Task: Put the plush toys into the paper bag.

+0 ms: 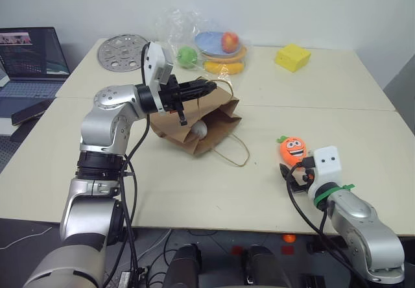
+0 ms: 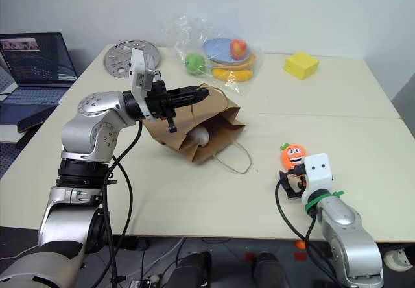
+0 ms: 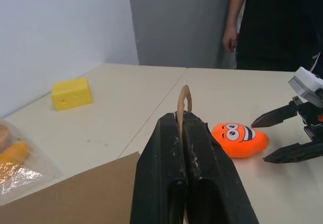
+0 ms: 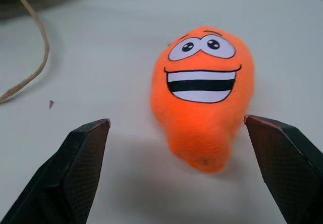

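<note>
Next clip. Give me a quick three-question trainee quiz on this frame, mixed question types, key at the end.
1. True or false: the left gripper is shut on the paper bag's handle.
2. Which plush toy lies inside the paper bag?
A. the orange carrot
B. the white egg-shaped toy
C. neither
3. Fill in: the right gripper is ____, one finger on each side of the orange carrot.

Key:
1. True.
2. B: the white egg-shaped toy shows in the bag's mouth; the carrot is on the table.
3. open
</note>
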`<state>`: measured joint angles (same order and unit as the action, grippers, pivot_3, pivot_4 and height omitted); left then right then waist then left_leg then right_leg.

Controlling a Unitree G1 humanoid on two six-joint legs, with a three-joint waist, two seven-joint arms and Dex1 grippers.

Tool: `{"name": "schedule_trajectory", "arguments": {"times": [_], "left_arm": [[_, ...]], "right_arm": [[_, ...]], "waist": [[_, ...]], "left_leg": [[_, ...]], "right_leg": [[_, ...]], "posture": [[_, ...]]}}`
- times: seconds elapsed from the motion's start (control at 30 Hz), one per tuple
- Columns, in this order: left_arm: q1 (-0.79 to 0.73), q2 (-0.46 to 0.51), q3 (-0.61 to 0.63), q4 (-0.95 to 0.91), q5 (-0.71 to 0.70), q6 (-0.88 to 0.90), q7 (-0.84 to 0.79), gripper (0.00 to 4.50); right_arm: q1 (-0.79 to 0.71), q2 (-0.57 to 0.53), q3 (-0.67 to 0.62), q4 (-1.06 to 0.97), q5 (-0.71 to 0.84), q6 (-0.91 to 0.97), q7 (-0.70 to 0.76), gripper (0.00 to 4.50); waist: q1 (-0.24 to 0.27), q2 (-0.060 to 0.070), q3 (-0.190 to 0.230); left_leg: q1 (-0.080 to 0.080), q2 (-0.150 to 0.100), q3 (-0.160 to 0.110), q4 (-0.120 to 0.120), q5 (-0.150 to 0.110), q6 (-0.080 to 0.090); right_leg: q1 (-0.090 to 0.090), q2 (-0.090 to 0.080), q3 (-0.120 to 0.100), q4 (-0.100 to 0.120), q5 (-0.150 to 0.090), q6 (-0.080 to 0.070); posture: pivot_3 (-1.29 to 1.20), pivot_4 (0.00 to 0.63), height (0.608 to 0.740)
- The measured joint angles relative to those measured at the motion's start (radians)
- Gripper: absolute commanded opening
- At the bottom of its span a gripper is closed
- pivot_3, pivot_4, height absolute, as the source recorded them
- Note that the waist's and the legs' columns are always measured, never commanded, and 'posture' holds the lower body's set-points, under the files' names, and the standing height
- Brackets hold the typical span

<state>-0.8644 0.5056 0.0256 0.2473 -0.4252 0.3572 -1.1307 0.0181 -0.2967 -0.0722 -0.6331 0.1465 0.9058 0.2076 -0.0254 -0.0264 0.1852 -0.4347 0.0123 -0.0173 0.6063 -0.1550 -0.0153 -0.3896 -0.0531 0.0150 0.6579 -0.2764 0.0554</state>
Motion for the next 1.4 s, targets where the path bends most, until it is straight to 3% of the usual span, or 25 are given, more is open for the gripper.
{"name": "schedule_trajectory", "arguments": {"times": [0.37,0.47,0.67,0.8,1.07,1.4], "left_arm": [[0.0,0.013,0.0,-0.01,0.0,0.005,0.0,0.0],[0.0,0.015,0.0,-0.01,0.0,0.006,0.001,0.0],[0.0,0.023,0.0,-0.007,0.0,0.007,-0.003,0.0],[-0.018,0.015,-0.003,0.009,0.001,0.004,-0.012,0.0],[-0.024,0.016,-0.003,0.021,0.003,0.003,-0.017,0.0],[-0.017,0.019,-0.002,-0.015,-0.001,0.014,-0.018,0.0]], "right_arm": [[0.011,-0.057,0.012,0.079,-0.046,-0.134,0.012,0.04],[-0.011,-0.107,0.014,0.102,-0.024,-0.169,0.083,0.04],[-0.2,-0.173,0.016,0.094,0.127,-0.118,0.251,0.04],[-0.392,-0.077,0.073,0.17,0.19,-0.045,0.255,0.04],[-0.511,0.005,0.219,0.392,0.148,-0.073,0.247,0.04],[-0.629,0.118,0.234,0.662,0.064,-0.311,0.219,0.04]], "waist": [[0.0,0.0,0.0],[0.0,0.0,0.0],[-0.001,0.0,0.0],[-0.003,0.0,0.0],[0.0,0.0,0.0],[-0.003,0.0,0.0]], "left_leg": [[0.0,0.0,0.0,0.0,0.0,0.0],[0.0,0.0,0.001,0.001,0.0,0.0],[0.0,0.0,0.0,0.001,0.0,0.0],[0.0,0.001,-0.001,0.001,0.0,0.0],[-0.002,-0.001,0.001,0.001,0.0,0.0],[-0.001,0.0,0.001,0.001,0.0,0.0]], "right_leg": [[0.0,0.0,0.0,0.0,0.0,0.0],[0.0,0.0,0.001,0.0,0.0,0.0],[0.001,0.0,0.0,0.0,0.001,0.001],[0.0,0.001,-0.001,0.001,0.003,-0.002],[0.0,0.002,-0.001,0.001,0.002,-0.001],[0.0,0.003,-0.001,0.003,0.002,-0.001]], "posture": [[0.0,0.15,0.74],[0.0,0.15,0.74],[0.0,0.15,0.74],[0.0,0.15,0.74],[0.0,0.15,0.74],[0.0,0.15,0.74]]}}
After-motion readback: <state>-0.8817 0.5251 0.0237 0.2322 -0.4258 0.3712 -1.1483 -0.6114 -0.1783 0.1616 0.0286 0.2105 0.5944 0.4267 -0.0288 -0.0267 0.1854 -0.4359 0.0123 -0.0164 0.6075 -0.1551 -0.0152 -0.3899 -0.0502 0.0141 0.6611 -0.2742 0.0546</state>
